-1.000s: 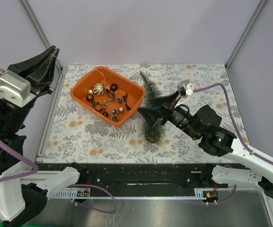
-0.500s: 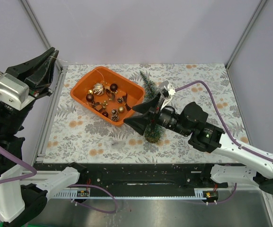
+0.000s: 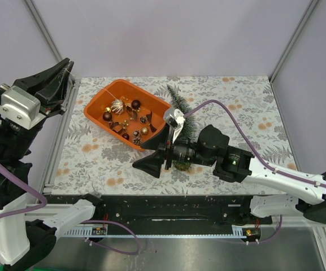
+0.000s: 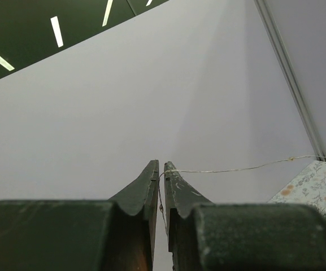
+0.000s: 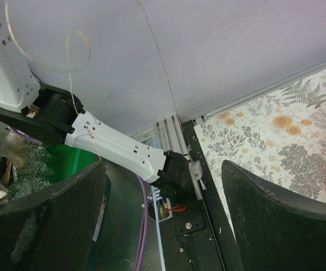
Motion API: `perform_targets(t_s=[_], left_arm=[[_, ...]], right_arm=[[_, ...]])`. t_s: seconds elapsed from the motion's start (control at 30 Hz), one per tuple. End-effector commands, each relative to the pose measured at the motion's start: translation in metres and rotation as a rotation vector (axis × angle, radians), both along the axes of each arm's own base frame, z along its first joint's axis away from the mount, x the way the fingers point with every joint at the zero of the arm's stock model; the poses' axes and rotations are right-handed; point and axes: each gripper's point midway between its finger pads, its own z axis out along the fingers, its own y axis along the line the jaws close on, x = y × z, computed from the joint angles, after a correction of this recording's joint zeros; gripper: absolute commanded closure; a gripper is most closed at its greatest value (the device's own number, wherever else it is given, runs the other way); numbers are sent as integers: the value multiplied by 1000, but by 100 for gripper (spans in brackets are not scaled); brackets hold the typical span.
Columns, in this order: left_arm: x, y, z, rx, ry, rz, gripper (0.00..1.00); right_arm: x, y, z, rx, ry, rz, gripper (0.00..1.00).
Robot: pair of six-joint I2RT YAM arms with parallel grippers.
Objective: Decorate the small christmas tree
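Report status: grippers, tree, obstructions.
Left gripper shut on thin wire. Right gripper open, near orange tray. Small christmas tree partly behind right arm.

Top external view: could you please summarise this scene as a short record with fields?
container: orange plastic tray holding baubles
tree: small dark green frosted christmas tree, right of the tray, lower part hidden by the right arm
left gripper: shut on thin wire strand, left of the tray
right gripper: open, empty, by the tray's near corner
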Motion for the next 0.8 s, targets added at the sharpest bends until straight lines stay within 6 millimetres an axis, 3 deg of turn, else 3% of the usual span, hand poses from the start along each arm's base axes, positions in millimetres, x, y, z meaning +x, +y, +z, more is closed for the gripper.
perform_targets(t_s=[0.0, 0.33, 0.53, 0.63, 0.77], left_arm=[[-9, 2, 7, -19, -30, -11, 87], [-11, 5, 4, -11, -36, -1, 88], [-10, 6, -4, 3, -32, 11, 88], [-9, 6, -6, 7, -27, 13, 88], [-9, 8, -6, 10, -34, 27, 88]], right_arm=[[-15, 8, 12, 13, -24, 50, 9], [-25, 26, -6, 2, 27, 93, 11], [-24, 21, -6, 16, 35, 60, 16], [-20, 15, -6, 17, 40, 27, 30], [-11, 5, -8, -8, 43, -39, 63]])
